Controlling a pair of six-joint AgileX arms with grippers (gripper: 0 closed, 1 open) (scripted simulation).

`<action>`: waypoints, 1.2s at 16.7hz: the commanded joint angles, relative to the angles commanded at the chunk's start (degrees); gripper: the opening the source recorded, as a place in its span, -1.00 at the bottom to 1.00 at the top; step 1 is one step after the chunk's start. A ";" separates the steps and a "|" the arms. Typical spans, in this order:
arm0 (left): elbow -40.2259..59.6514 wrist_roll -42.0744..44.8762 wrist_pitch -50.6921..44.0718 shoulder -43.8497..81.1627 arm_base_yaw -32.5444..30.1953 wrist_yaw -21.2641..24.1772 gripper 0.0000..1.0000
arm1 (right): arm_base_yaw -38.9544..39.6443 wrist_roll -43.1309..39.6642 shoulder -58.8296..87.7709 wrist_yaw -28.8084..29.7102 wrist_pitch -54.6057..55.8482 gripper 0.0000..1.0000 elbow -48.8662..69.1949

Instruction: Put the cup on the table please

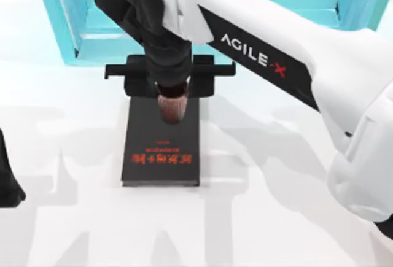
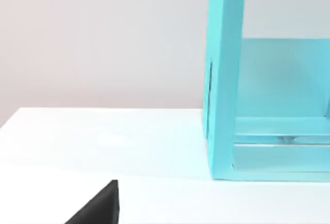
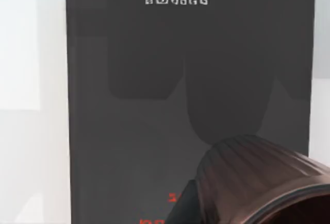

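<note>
Nearest in the right wrist view is the cup (image 3: 258, 183), its ribbed reddish-brown wall and dark rim at about five o'clock, with the black book (image 3: 154, 105) flat beneath it. From above, the cup (image 1: 172, 108) hangs under the right gripper (image 1: 170, 89) over the far end of the book (image 1: 163, 150), near twelve o'clock of the cover. The gripper seems to be closed on the cup's upper part, though the fingers themselves are hidden under the wrist, so this is a judgement. Whether the cup touches the book or is lifted clear cannot be told.

The cup looks light and stiff. Its fine ribs should give the pads some bite, so a grasp across the upper wall suits it. Being narrow and upright, it could tip if set down crooked.

The table (image 1: 276, 218) lies bare at three o'clock of the book. The turquoise cabinet (image 1: 92, 40) stands farther off at twelve o'clock.

The left wrist view adds the cabinet's side panel (image 2: 221, 80) and its open interior. The left arm (image 1: 7, 181) is parked at nine o'clock.
</note>
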 joint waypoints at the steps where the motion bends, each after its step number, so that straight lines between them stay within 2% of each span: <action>1: 0.00 0.00 0.00 0.00 0.00 0.00 1.00 | -0.02 -0.06 0.24 -0.04 -1.48 -1.00 1.55; 7: 0.00 0.00 0.00 0.00 0.00 0.00 1.00 | -0.01 -0.02 0.28 -0.08 -2.49 -1.00 2.53; 10: 0.00 0.00 0.00 0.00 0.00 0.00 1.00 | -1.36 -1.45 -3.09 -0.22 -1.01 -1.00 -1.42; 20: 0.00 0.00 0.00 0.00 0.00 0.00 1.00 | -11.40 -11.76 -28.63 -1.73 10.22 -1.00 -39.54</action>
